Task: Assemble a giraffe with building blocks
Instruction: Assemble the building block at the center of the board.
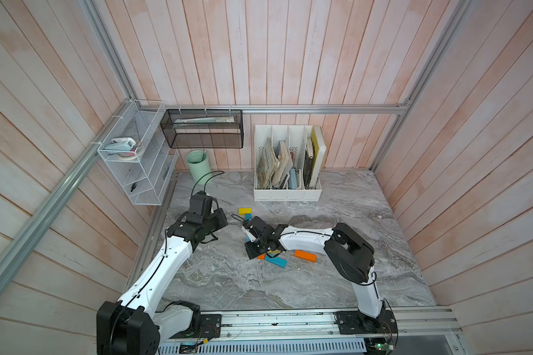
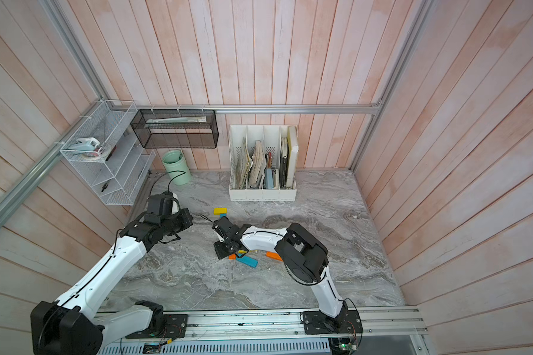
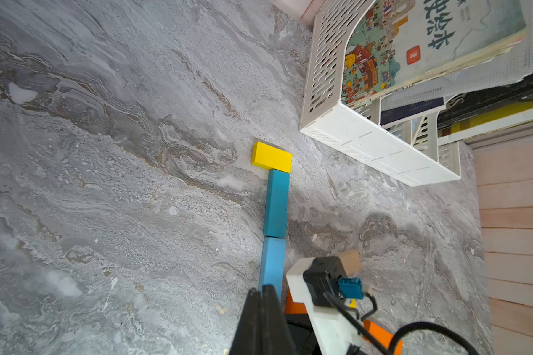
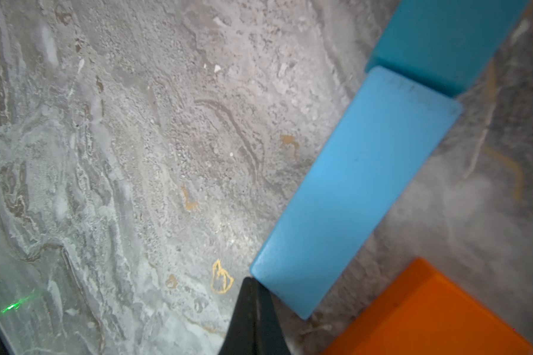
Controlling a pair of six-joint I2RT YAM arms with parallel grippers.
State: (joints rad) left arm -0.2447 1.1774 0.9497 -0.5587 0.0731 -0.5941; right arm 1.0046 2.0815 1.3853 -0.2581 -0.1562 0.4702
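The surface [image 4: 136, 153] under me looks like grey veined stone, matt and grainy. The light blue block [image 4: 351, 190] and the orange block [image 4: 437, 313] are smooth and matt; the white file rack [image 3: 379, 147] is perforated plastic.

Pale pink plank walls [image 1: 290, 46], grey marbled tabletop [image 1: 228, 285], aluminium rail [image 1: 320, 109], white wire shelf [image 1: 136, 184], black mesh basket [image 1: 203, 138], mint cup [image 1: 197, 169], white file holder [image 1: 286, 195] with books, even soft light.

We count eight building blocks [image 3: 277, 203]: three blue blocks [image 1: 276, 261], two orange blocks [image 1: 305, 255], two yellow blocks [image 1: 245, 211] and one tan block [image 3: 350, 261]. We also see two robot arms [image 1: 163, 264], two wire racks [image 1: 136, 172], one green cup [image 1: 199, 167] and one white file holder [image 1: 286, 195].
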